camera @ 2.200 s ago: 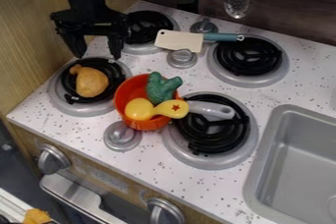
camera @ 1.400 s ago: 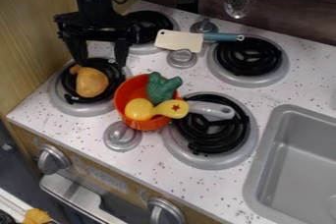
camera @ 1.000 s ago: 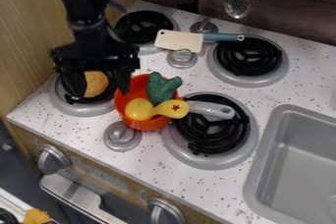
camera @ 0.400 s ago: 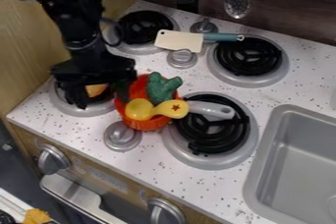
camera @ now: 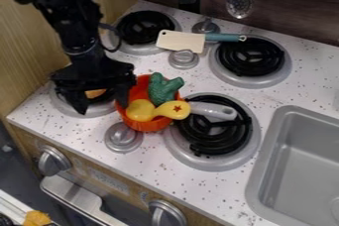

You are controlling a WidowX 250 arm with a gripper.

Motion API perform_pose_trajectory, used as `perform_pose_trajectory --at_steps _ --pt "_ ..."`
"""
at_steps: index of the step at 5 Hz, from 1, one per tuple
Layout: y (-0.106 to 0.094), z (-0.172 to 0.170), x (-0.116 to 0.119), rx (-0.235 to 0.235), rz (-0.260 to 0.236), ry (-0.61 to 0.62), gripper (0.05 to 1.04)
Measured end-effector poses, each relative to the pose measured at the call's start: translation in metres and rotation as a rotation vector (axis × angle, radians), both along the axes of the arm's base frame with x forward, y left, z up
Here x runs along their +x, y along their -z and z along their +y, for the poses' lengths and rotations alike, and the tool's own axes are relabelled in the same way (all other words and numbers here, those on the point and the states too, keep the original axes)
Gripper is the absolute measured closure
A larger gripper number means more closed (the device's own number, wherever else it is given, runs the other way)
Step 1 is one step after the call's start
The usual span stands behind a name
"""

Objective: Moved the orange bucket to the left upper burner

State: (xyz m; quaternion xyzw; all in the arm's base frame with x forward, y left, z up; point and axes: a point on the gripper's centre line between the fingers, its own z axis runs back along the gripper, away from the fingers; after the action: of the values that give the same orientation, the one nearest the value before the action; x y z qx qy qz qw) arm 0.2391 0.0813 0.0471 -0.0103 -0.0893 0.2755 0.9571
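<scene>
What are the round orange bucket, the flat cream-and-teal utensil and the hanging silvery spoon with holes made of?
The orange bucket looks like smooth plastic, going by its even, bright colour. The cream-and-teal utensil has a flat, matte blade: plastic or perhaps silicone. The silvery spoon is probably polished metal, given its grey shine.

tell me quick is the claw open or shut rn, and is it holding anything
Claw: open, fingers wide apart, gripping nothing, with one finger at the rim of the orange bucket.
</scene>
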Motion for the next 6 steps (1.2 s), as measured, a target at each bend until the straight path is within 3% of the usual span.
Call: perform_pose_trajectory --at_steps 5,6 --pt "0.023 -0.001 0.01 0.015 -0.065 -0.06 0.084" --pt "0.029 -0.003 0.011 -0.003 -0.074 -0.062 0.084"
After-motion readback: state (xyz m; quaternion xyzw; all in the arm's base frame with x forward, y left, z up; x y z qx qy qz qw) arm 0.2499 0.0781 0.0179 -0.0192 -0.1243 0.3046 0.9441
